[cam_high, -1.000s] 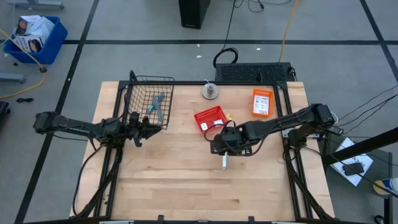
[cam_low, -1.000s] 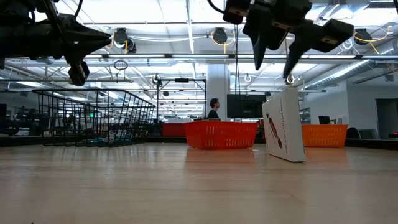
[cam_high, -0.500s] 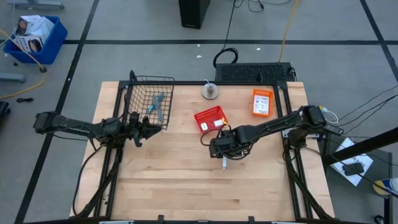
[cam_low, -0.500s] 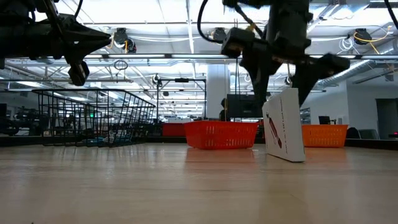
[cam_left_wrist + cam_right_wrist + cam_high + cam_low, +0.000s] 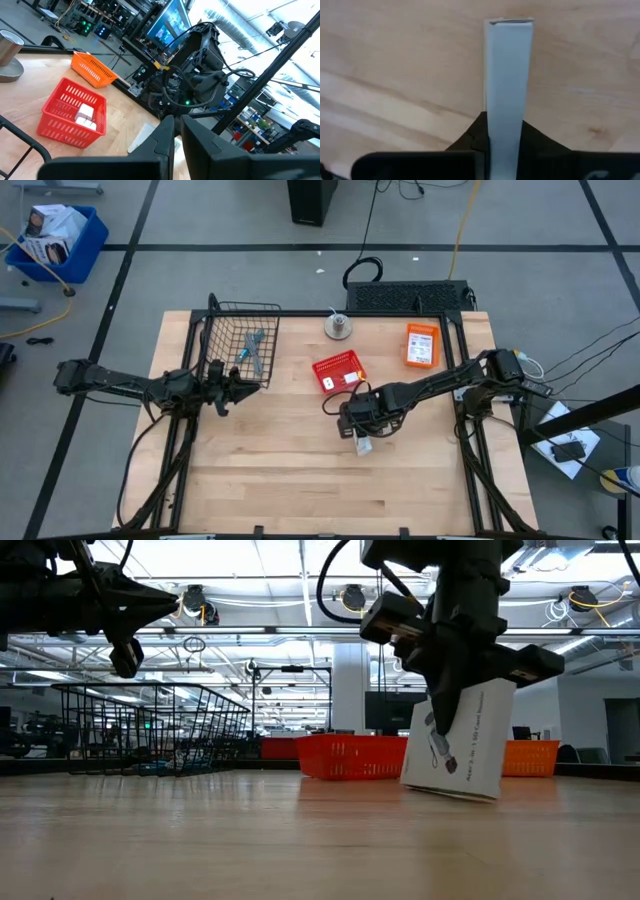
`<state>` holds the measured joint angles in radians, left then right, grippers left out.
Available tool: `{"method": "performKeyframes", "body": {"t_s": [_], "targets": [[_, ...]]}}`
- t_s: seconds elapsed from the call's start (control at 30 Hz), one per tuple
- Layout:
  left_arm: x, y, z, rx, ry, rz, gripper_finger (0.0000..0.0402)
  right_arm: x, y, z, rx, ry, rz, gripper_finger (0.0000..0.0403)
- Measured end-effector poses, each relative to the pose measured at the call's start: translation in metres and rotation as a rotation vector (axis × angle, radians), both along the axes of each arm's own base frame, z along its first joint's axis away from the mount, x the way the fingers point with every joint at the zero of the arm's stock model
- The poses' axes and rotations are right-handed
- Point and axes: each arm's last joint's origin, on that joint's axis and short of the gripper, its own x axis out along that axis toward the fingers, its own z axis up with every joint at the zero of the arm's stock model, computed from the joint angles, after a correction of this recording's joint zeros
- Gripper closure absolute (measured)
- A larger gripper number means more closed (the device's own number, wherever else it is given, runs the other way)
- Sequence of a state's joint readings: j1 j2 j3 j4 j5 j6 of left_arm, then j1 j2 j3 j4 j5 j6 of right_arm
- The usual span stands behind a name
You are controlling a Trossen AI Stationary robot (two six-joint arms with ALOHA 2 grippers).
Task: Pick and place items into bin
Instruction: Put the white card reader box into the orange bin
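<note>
Right gripper [image 5: 455,690] is clamped on a flat white packet [image 5: 462,740] with black print, tilted mid-table; left gripper [image 5: 228,388] closed, empty.

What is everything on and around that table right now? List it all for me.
white packet: one, white with black print, table centre, pinched by the right fingers, tilted, lower edge on the wood
wire basket: one, black, back left of table
stick tools: grey and teal, inside the wire basket, count unclear
red basket: one, centre, holding small white blocks
orange basket: one, back right
metal weight: one, silver, back centre
blue bin: one, floor, far left
left gripper: shut, empty, beside the wire basket
right gripper: shut on the packet
</note>
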<state>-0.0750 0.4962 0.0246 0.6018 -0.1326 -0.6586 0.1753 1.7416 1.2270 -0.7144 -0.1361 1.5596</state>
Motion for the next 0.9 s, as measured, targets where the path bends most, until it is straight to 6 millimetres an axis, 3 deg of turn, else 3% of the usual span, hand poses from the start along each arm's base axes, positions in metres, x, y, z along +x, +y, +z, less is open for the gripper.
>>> {"method": "performKeyframes", "body": {"t_s": [0.33,0.57,0.73,0.9], "targets": [[0.0,0.0,0.0,0.0,0.0,0.0,0.0364,-0.002,-0.009,0.006,0.06,-0.029,0.139,0.0371],[0.0,0.0,0.0,0.0,0.002,0.0,0.0364,-0.001,-0.021,0.032,0.036,-0.205,0.192,0.0371],[0.0,0.0,0.0,0.0,0.003,0.0,0.0364,-0.027,-0.038,0.064,-0.128,-0.217,0.138,0.0371],[0.0,0.0,0.0,0.0,0.005,0.0,0.0364,-0.072,-0.065,0.105,-0.352,-0.226,0.029,0.037]]}}
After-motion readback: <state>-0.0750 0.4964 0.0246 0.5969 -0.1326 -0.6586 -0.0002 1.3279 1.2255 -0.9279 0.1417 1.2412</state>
